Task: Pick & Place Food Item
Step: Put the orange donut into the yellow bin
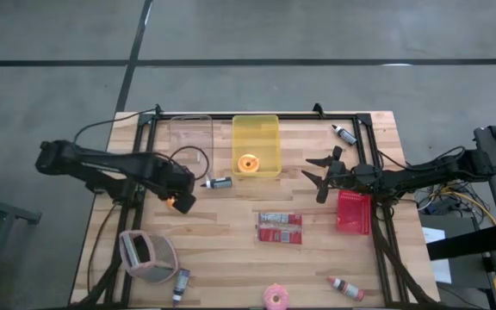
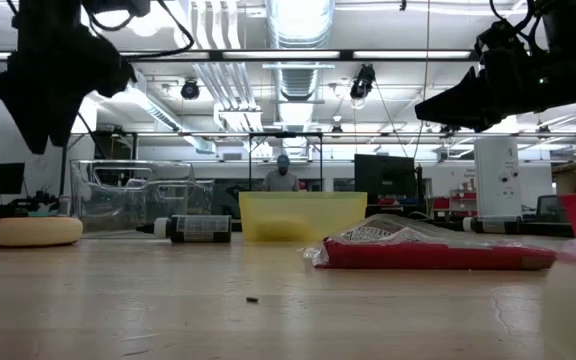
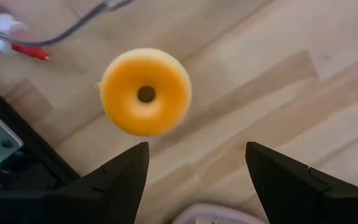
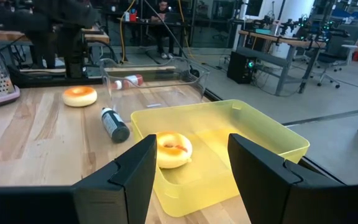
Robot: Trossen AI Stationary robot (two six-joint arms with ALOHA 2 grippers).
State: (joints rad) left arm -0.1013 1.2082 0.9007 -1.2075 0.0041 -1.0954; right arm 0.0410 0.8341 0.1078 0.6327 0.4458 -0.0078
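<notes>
Beside left claw (image 1: pixel 182 201), released above orange donut (image 3: pixel 145 92): black bottle (image 1: pixel 219 182); right claw (image 1: pixel 320 175) released.

From above, the left arm covers most of the orange donut (image 1: pixel 172 202), the labels on the red packets (image 1: pixel 280 229) are too small to read, the pink donut (image 1: pixel 275 298) is cut off by the picture's edge, and in the low view the person (image 2: pixel 282 176) beyond the worktop is blurred.

Orange donut (image 1: pixel 248 164) in yellow bin (image 1: pixel 256 125)
</notes>
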